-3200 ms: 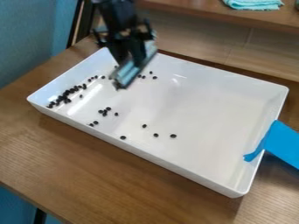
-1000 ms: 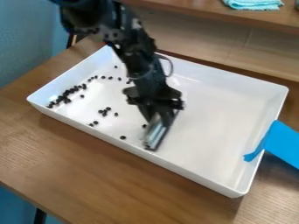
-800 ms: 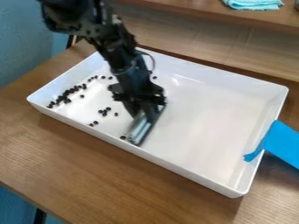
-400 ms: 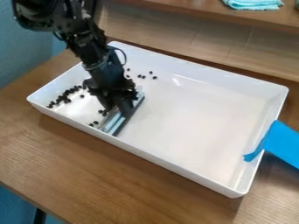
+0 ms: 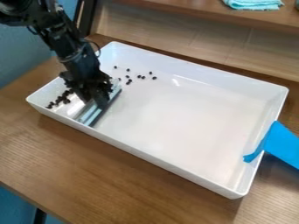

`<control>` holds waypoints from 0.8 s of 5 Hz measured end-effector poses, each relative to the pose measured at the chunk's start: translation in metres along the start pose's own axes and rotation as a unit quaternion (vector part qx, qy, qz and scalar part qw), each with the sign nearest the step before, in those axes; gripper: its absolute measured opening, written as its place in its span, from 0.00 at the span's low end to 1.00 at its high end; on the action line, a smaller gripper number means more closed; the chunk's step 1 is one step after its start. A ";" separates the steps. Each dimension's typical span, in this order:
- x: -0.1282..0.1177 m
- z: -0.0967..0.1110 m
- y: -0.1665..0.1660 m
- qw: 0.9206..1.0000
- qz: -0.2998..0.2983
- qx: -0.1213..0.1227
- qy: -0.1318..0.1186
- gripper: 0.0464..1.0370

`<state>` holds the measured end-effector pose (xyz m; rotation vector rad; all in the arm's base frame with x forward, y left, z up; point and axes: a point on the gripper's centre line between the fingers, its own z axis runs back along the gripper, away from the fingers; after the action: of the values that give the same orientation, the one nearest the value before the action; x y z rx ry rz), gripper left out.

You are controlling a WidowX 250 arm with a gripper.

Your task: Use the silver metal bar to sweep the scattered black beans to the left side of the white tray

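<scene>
The black gripper (image 5: 100,99) is low in the left part of the white tray (image 5: 192,118), its jaws closed on a long, flat tool (image 5: 90,114). The tool's long axis runs slantwise across the tray, roughly parallel to its left end, with the lower-left end by the near wall and the other pointing up and right. Dark beans (image 5: 66,100) cluster left of it; others (image 5: 139,77) scatter beyond its upper end.

Tray (image 5: 175,162), glossy smooth white plastic; table (image 5: 140,188), wood, visible grain, soft sheen; cloth (image 5: 254,4), textured; tape (image 5: 283,142), matt, possibly paper; beans (image 5: 60,99), dark, perhaps smooth.
</scene>
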<state>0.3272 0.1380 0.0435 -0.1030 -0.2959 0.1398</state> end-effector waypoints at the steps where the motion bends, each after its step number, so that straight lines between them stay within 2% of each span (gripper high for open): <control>1: 0.002 0.004 0.023 1.000 0.005 0.006 -0.003 0.33; 3: 0.002 0.008 0.058 0.999 -0.014 0.025 -0.015 0.33; 4: 0.002 0.011 0.065 0.999 -0.011 0.027 -0.011 0.33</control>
<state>0.3177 0.2029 0.0463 -0.0442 -0.3159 0.1262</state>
